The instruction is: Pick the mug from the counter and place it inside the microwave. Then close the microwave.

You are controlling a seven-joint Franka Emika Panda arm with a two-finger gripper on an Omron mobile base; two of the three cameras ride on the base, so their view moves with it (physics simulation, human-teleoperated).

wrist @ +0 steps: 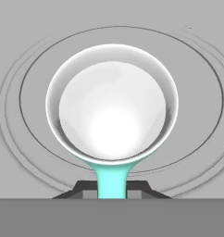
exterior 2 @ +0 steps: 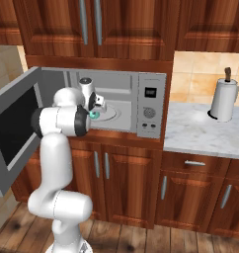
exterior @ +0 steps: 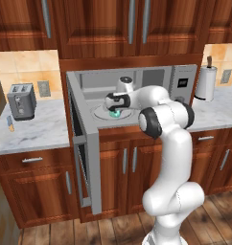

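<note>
The microwave (exterior: 182, 83) (exterior 2: 151, 106) stands with its door (exterior: 87, 158) (exterior 2: 15, 128) swung wide open to the left. My gripper (exterior: 113, 110) (exterior 2: 95, 111) reaches into the cavity through its open front. It is shut on the teal handle of the mug (exterior: 114, 114) (exterior 2: 93, 115). In the hand view I look straight down into the mug (wrist: 111, 111), whose white inside faces me. Its teal handle runs down between my fingertips (wrist: 88, 189). The mug is over the middle of the white turntable plate (exterior: 99, 114) (exterior 2: 114, 112) (wrist: 197, 92); I cannot tell whether it touches it.
A grey toaster (exterior: 21, 100) stands on the marble counter (exterior: 36, 131) to the left of the microwave. A paper towel roll (exterior: 205, 82) (exterior 2: 224, 99) stands on the counter (exterior 2: 200, 131) to the right. Wooden cabinets hang above, and the open door juts out over the lower cabinets.
</note>
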